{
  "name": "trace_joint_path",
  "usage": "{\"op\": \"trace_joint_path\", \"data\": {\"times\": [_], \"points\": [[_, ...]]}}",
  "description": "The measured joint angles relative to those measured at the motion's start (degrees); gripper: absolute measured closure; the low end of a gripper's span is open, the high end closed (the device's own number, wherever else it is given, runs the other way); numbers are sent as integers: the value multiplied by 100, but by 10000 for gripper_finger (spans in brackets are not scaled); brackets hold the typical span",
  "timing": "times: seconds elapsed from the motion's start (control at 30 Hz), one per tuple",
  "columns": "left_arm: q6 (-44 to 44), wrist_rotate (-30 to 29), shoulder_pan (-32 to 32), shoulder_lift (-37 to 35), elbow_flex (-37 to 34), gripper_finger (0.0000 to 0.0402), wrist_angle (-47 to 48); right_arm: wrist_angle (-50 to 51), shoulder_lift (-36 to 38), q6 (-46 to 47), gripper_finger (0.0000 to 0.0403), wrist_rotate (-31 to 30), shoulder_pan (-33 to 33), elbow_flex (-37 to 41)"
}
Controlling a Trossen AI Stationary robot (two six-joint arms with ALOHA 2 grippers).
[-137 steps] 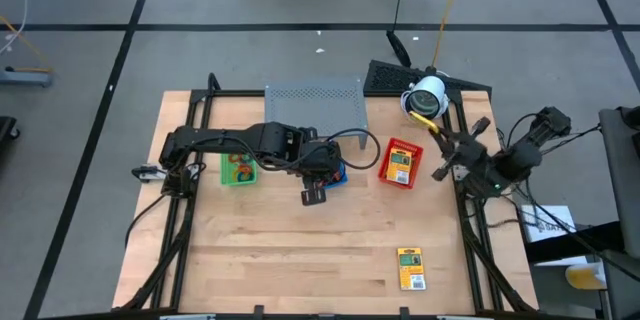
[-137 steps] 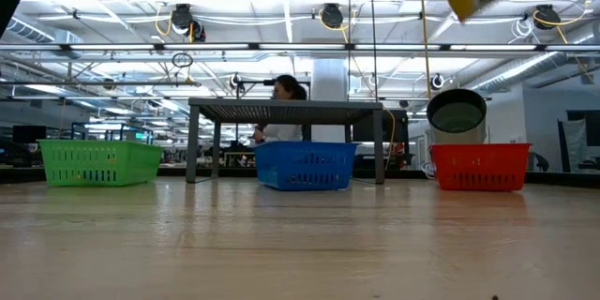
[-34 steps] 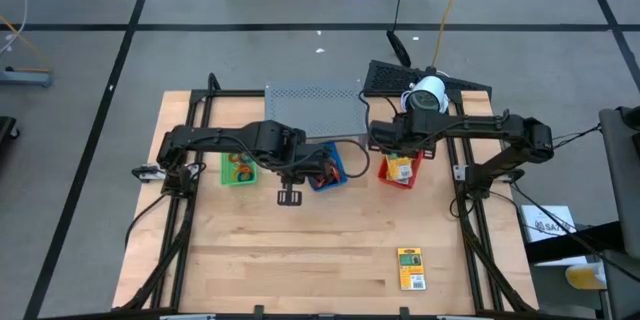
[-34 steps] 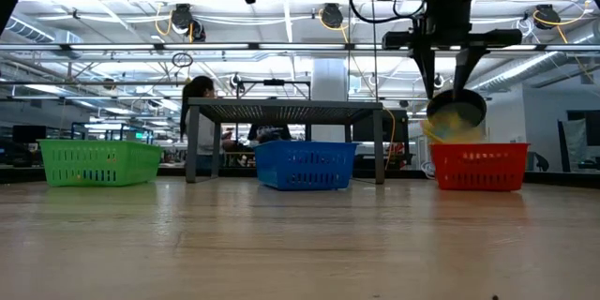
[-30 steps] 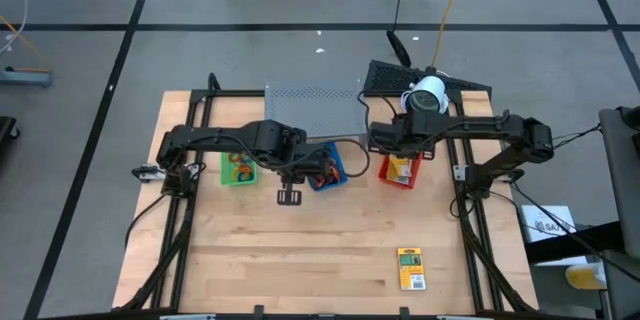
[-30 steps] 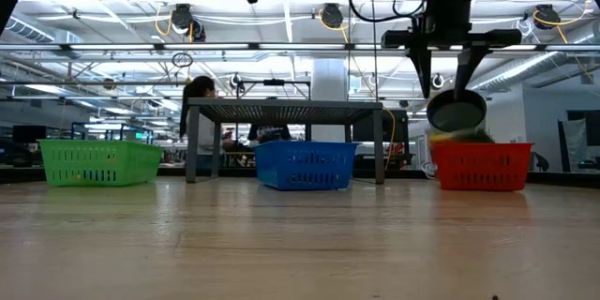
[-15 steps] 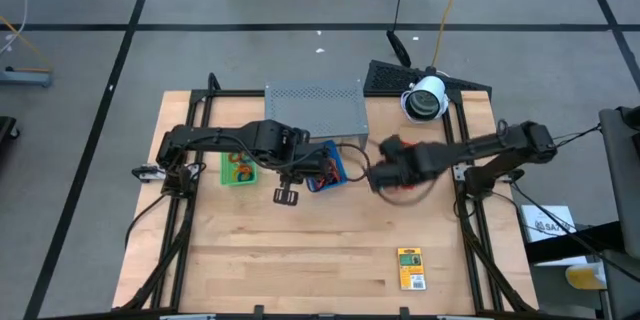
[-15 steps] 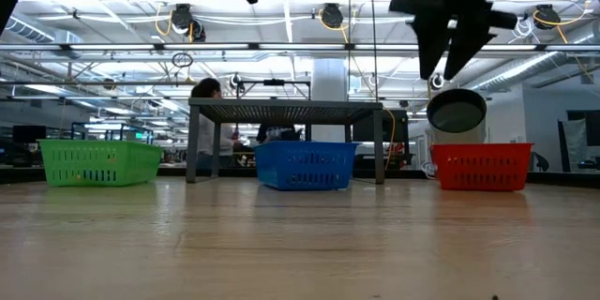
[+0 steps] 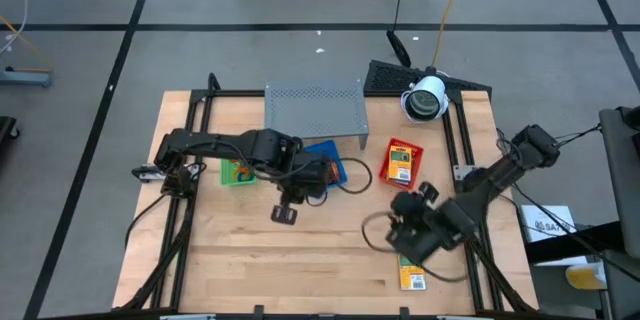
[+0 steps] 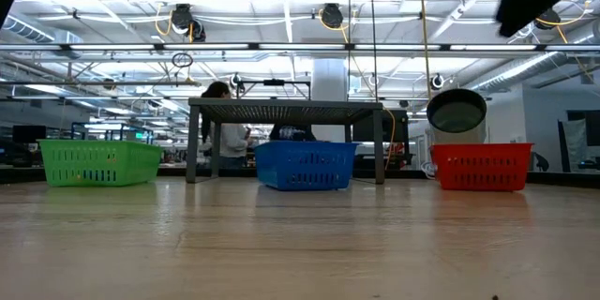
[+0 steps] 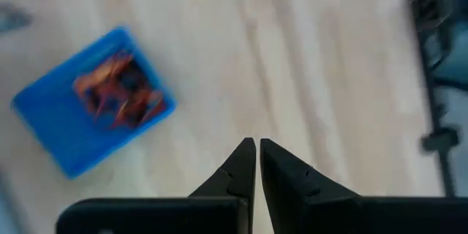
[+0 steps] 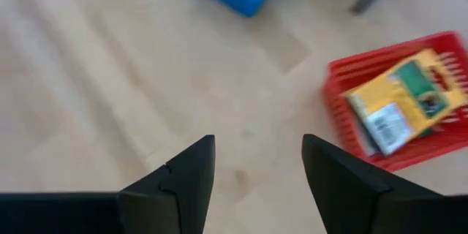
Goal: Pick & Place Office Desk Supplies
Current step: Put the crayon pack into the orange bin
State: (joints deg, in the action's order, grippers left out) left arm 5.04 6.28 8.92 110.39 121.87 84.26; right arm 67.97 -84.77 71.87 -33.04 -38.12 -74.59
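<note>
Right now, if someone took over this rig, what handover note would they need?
Left claw: shut, empty, above bare table near the blue tray.
Right claw: open, empty, over the table's near right part.
Done: yellow packets lie in the red tray; orange-red rubber bands in the blue tray; some coloured items in the green tray.
Left: yellow packet on the table by the right claw.

A pale wooden counter stands on a grey floor crossed by dark lines, while the room beyond shows a bright ceiling of pipes, white beams and round hanging lamps, with a person far off.
</note>
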Motion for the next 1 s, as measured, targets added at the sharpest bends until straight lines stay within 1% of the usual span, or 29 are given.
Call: {"op": "trace_joint_path", "data": {"times": [0.07,0.13,0.23,0.33,0.47,0.57,0.67,0.77,0.83,1.0], "points": [[-60,161,103,0,-108,371,-454,-140,0,62,210,3,-315,0],[-110,191,214,7,-229,371,-773,-327,0,70,211,42,-571,0],[-150,210,339,0,-490,371,-1168,-490,0,-83,210,489,-795,0],[-341,209,425,4,-746,371,-1345,-498,5,-156,210,968,-869,54],[-783,273,473,4,-994,371,-1413,-596,2,-422,214,1651,-797,474],[-1168,276,508,4,-1166,371,-1544,-985,3,-689,220,2319,-654,1087],[-1571,272,527,7,-1226,371,-1635,-1457,-1,-1030,226,2811,-532,1686],[-1907,271,566,7,-1227,371,-1902,-1623,-2,-1256,232,3344,-402,2109],[-2034,269,613,7,-1227,371,-2072,-1698,0,-1465,235,3590,-338,2269],[-2229,269,750,7,-1227,371,-2581,-2151,0,-2058,239,3945,-222,2458]]}}
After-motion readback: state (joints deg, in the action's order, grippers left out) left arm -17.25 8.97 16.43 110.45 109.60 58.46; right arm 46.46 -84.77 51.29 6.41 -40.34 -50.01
